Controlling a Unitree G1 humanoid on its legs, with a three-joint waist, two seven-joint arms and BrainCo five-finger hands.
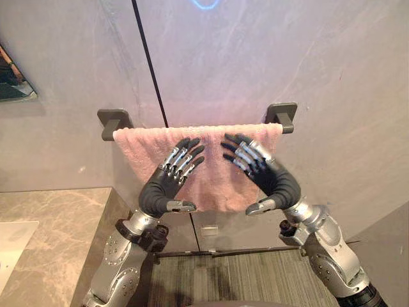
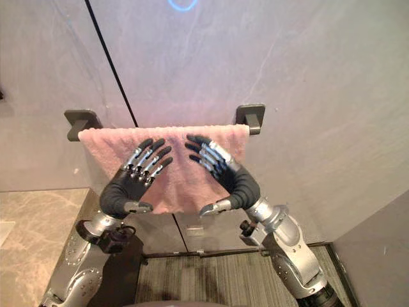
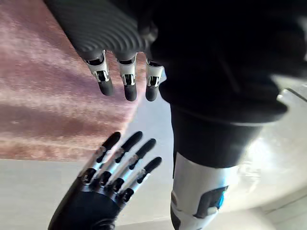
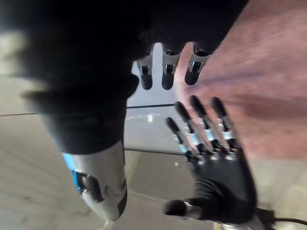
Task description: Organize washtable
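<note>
A pink towel [image 1: 214, 182] hangs spread over a wall rail between two dark brackets [image 1: 114, 121] [image 1: 282, 115]. My left hand [image 1: 163, 185] is raised in front of the towel's left half, fingers straight and fanned toward the rail. My right hand [image 1: 271, 176] mirrors it before the right half, also open. Neither holds anything. Whether the fingertips touch the cloth I cannot tell. In the left wrist view my own fingers [image 3: 127, 79] point at the towel [image 3: 48, 105]. The right wrist view shows my right fingers [image 4: 165, 72] beside the towel [image 4: 268, 81].
A beige marble counter [image 1: 57, 224] lies at the lower left, with a white basin's edge [image 1: 13, 243] on it. A mirror's corner [image 1: 13, 83] shows on the left wall. Below the towel are grey wall panels and striped flooring [image 1: 236, 281].
</note>
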